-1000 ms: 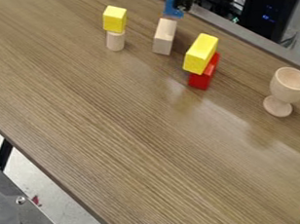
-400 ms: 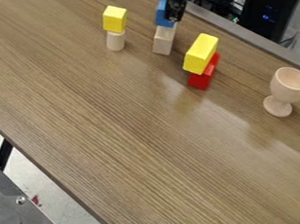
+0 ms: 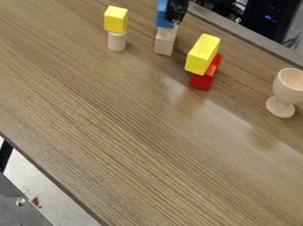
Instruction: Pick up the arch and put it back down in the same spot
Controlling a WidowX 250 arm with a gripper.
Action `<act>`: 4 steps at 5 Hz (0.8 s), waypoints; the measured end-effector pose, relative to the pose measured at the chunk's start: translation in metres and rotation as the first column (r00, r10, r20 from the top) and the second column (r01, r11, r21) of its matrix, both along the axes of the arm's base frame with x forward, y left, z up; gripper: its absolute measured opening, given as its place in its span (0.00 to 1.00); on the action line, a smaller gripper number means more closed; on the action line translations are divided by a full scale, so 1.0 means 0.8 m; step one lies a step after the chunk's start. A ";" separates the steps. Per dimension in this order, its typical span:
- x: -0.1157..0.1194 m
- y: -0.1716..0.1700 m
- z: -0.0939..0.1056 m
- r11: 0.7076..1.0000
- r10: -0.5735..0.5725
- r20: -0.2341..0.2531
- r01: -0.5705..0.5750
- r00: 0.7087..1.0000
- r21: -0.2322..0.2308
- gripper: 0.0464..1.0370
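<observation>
At the near left, a gray metal plate (image 3: 24, 211) is lying beyond the edge of the wood-grain table (image 3: 146, 134), and a dark table leg (image 3: 4, 155) is showing just past it. Well over on the right, a pale wooden goblet (image 3: 291, 89) is standing upright on the table. Farther in and to its left, a red block (image 3: 203, 81) is sitting on the tabletop and carrying a long yellow block (image 3: 202, 55). Over on the left, a small wooden cylinder (image 3: 117, 42) is standing with a yellow cube (image 3: 115, 19) resting on top.

Between these two stacks, a pale wooden block (image 3: 165, 41) is lying on the table. The blue arch (image 3: 163, 12) is appearing right at its far part, covering some of its top. The black gripper (image 3: 176, 12) is hanging at the arch's right side, close against it; I cannot tell how far open it is or whether it is holding the arch. Beyond the table's far edge, a black computer case (image 3: 270, 16) is standing.
</observation>
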State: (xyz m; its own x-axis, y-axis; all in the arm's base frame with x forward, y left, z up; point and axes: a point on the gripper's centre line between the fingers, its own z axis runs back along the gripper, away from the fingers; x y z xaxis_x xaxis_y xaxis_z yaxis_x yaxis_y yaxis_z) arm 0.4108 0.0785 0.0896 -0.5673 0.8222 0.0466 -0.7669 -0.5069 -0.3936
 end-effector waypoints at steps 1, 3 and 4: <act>0.001 -0.003 -0.001 1.000 0.001 0.004 -0.001 1.000 -0.009 0.12; 0.000 -0.008 -0.002 0.999 -0.012 -0.001 0.012 1.000 -0.036 0.12; -0.001 -0.008 -0.004 0.999 -0.017 -0.007 0.016 1.000 -0.040 0.12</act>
State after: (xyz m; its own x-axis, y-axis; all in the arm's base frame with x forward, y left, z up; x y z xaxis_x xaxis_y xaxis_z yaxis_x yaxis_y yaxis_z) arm 0.4103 0.0720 0.0865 -0.5533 0.8328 0.0180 -0.7781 -0.5091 -0.3679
